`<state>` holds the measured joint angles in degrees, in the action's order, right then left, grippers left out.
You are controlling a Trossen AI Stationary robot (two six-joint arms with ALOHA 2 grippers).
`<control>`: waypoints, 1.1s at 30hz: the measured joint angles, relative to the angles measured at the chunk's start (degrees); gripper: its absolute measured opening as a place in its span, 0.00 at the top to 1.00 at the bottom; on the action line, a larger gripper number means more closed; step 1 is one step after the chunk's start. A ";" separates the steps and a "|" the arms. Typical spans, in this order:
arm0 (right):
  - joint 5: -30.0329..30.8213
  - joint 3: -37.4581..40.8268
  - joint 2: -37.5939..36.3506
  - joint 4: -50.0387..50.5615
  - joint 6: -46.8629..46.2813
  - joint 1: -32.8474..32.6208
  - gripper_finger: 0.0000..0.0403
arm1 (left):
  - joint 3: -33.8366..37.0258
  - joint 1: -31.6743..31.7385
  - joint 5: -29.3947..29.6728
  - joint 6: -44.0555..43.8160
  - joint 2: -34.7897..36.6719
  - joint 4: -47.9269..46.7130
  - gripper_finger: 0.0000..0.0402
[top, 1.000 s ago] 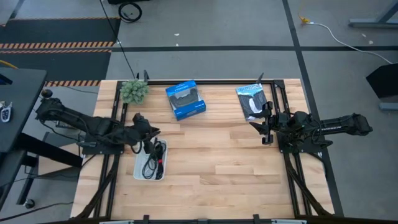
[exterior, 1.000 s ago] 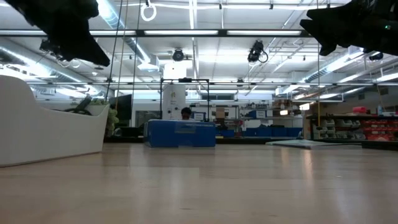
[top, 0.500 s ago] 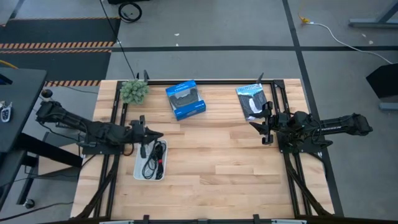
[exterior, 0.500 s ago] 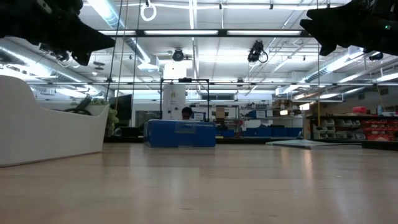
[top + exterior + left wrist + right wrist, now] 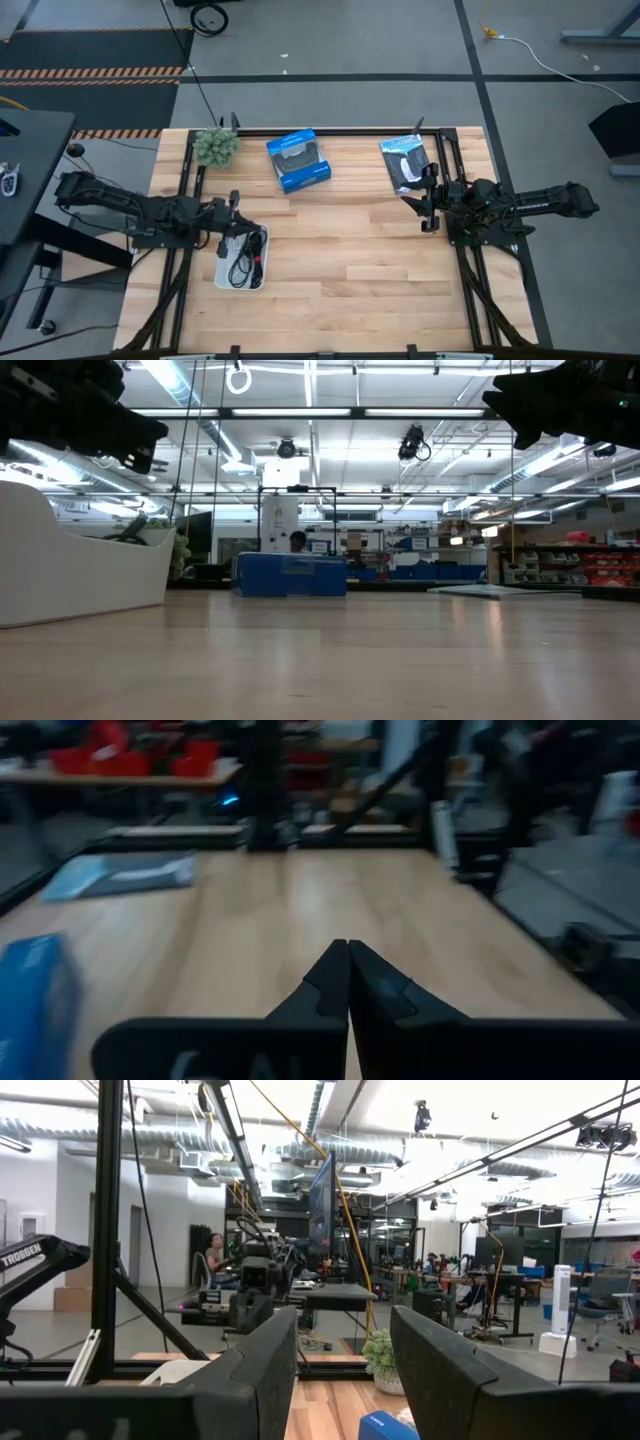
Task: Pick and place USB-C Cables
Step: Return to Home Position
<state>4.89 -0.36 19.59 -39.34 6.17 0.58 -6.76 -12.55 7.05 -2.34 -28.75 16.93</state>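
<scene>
The USB-C cables (image 5: 248, 256) lie coiled in a white tray (image 5: 224, 272) near the table's left side: black loops, one with a red tie. My left gripper (image 5: 236, 212) hovers over the tray's far edge, level and pointing toward the table's right. Its fingers (image 5: 348, 970) are shut on nothing. My right gripper (image 5: 428, 206) waits open above the table's right side, next to the black-and-white packet (image 5: 405, 163). Its fingers (image 5: 345, 1350) also hold nothing.
A blue box (image 5: 298, 160) and a small green plant (image 5: 215, 146) stand at the far edge. The black-and-white packet lies at the far right. Bare wood (image 5: 350, 250) spreads between the tray and the right arm. In the low view the tray wall (image 5: 70, 565) rises at the left.
My left gripper has shifted a little toward the table's near edge. It has tipped up from pointing down to about level. The cables stay in the tray.
</scene>
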 joint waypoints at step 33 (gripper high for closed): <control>-1.95 0.00 -11.10 37.72 -0.01 -0.01 0.58 | 6.31 13.79 -16.28 12.12 10.85 16.41 0.99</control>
<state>2.94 -0.36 8.49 -1.62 6.16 0.57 -0.45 1.24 -9.23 9.78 -17.90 33.34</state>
